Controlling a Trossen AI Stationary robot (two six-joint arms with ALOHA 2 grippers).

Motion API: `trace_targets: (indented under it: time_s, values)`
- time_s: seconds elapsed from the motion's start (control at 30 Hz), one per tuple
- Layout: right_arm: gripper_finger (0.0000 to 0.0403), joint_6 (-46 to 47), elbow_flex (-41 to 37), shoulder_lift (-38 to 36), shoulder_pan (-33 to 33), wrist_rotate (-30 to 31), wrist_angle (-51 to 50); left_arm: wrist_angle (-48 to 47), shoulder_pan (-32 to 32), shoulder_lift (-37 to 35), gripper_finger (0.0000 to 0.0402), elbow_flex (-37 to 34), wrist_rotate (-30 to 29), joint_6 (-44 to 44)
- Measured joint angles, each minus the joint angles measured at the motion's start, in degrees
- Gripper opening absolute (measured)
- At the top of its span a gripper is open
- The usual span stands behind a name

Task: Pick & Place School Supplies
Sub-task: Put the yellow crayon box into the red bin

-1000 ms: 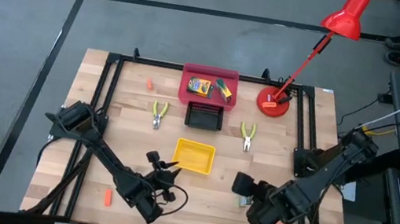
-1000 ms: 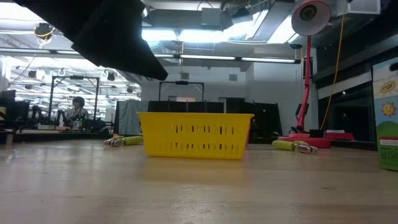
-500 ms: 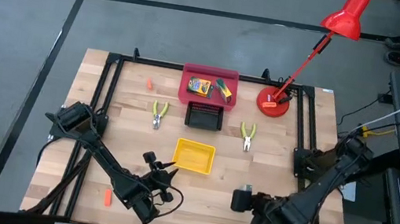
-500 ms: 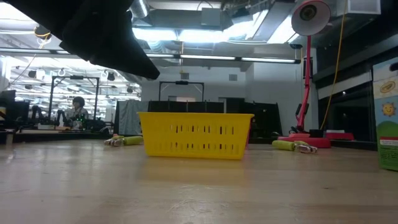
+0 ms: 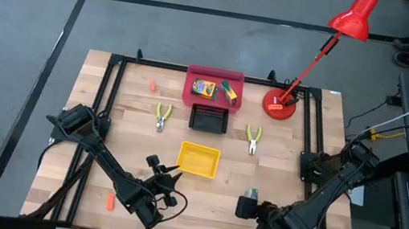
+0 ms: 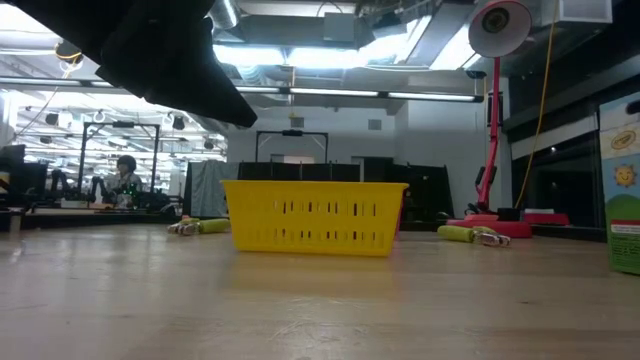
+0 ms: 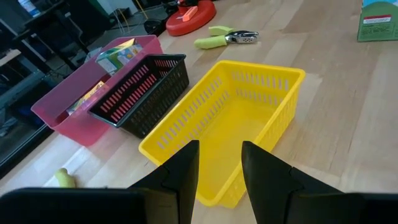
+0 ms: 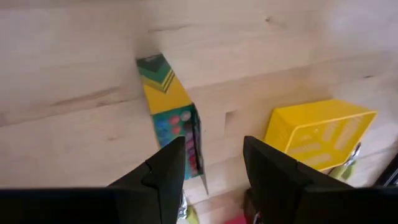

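The left gripper (image 5: 165, 180) hovered part-open and empty near the slotted yellow plastic tray (image 5: 198, 160). The right gripper (image 5: 249, 205) hung open, holding nothing, above an upright yellow-and-green cardboard crayon box (image 8: 172, 112) on the wooden table (image 5: 216, 201).

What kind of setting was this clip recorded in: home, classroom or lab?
Most likely a robotics lab or workshop. The wooden table carries a black metal frame. The low view shows an open hall with ceiling ducts and strip lights, and a person at distant benches.

Matt wood table (image 5: 225, 195); perforated glossy plastic yellow tray (image 7: 249, 118).
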Motion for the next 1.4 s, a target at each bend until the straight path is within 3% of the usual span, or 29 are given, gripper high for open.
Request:
trace_targets:
  time_s: [0.47, 1.0, 1.4]
  values:
    - [0.0162, 0.71, -1.76, 0.0, -0.5, 0.02, 1.15, 0.04, 0.0, 0.02, 0.0118, -0.01, -0.05, 0.31]
    - [0.0061, 1.26, -1.76, 0.0, -1.84, -4.1, 1.35, 0.08, -0.12, 0.0, 0.0116, 0.02, -0.08, 0.35]
    - [0.0054, 1.01, -2.59, 0.8, -3.5, -5.97, 2.3, 0.09, -0.43, 0.02, 0.0117, 0.02, -0.16, 0.41]
